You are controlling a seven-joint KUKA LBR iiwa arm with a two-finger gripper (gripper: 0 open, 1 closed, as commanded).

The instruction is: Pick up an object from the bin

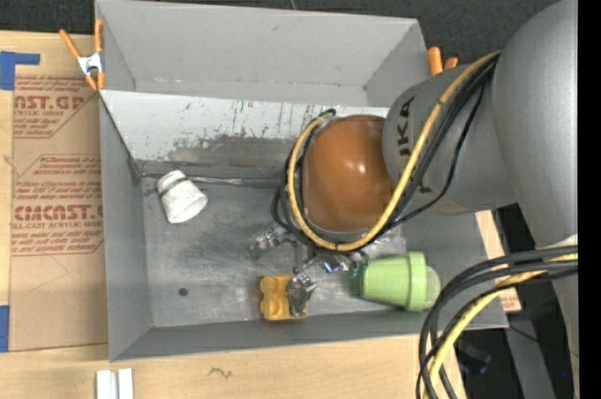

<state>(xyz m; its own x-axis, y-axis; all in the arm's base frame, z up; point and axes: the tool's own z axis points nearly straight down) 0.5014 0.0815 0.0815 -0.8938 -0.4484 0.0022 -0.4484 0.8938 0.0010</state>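
Grey sheet metal, scuffed and scratched, makes up the bin (254,50) that carries everything.

A small yellow plastic block (275,297) with two rounded lobes lies low in the bin, close to the near wall. Its long axis seems to run roughly left to right. The jaws come down at its right end, touching or almost touching it, so the block lies just to their left, not squarely under them. I judge a grasp would first need a small shift toward the block. Whether the jaws stand wide or narrow I cannot tell, as dark metal parts overlap there.

Just right of the jaws, a pale green plastic cylinder (399,282) with a rounded end lies on its side. A small glinting metal-and-clear piece (267,241) sits a little above the block. A white ribbed plastic cap (180,198) lies well apart to the left.

Above the jaws sits the wrist's glossy orange-brown dome (343,170), ringed by yellow and black cables. The grey arm (526,125) shows the letters "KA" (402,127).
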